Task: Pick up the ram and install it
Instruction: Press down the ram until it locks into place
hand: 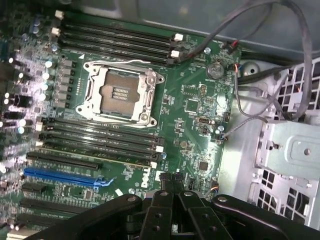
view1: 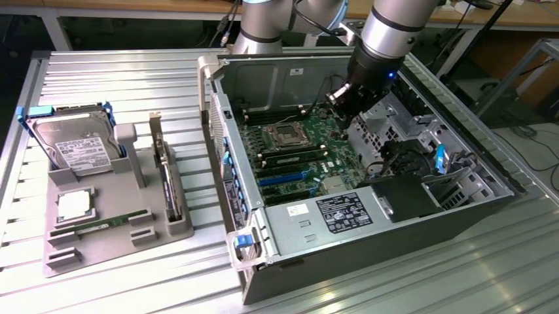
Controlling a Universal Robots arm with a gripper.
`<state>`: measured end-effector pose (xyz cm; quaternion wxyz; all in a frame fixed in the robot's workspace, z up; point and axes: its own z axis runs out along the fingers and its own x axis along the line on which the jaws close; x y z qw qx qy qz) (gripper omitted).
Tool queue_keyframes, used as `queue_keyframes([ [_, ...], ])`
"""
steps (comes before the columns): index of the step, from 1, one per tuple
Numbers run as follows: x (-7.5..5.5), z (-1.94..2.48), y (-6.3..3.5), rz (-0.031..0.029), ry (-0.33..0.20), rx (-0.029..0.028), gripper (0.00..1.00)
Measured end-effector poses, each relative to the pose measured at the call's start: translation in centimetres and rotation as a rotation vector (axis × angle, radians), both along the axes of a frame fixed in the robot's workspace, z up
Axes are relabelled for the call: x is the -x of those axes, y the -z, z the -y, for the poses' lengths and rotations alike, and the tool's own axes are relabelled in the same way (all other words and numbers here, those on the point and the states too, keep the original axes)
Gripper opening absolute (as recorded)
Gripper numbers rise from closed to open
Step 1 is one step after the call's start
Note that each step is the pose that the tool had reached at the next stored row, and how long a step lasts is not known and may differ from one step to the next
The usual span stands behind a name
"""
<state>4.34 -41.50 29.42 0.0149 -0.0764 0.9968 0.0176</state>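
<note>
Cables (hand: 260, 82) looped beside the gripper (view1: 351, 116), which hung inside the open computer case (view1: 367, 216) above the motherboard (hand: 190, 100), fingers (hand: 172, 187) pressed together on nothing. One ram (view1: 107, 224) (a thin green stick) lay on the grey holder tray (view1: 114, 242), well apart, near the hard drive (view1: 74, 147) and the upright expansion card (view1: 166, 180).

Green motherboard (hand: 190, 100), blue slot (hand: 60, 176), blk gripper (hand: 173, 186); grey tray (view1: 105, 216), green ram (view1: 103, 224).
</note>
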Motion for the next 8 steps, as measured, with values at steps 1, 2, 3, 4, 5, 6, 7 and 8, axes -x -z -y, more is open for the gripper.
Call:
queue_keyframes([
  [1,0.0,0.0,0.0,-0.0001,0.019,0.0,0.11],
  [2,0.0,0.0,0.0,0.0,0.032,0.0,0.11],
  [3,0.0,0.0,0.0,0.0,0.046,-0.0001,0.11],
  [4,0.0,0.0,0.0,0.0,0.059,0.0,0.11],
  [5,0.0,0.0,-0.01,0.0,0.09,0.0,0.11],
  [6,0.0,0.0,-0.01,0.0,0.102,0.0,0.11],
  [7,0.0,0.0,0.0,0.0,0.111,-0.0001,0.11],
  [8,0.0,0.0,-0.01,-0.0001,0.116,0.0,0.11],
])
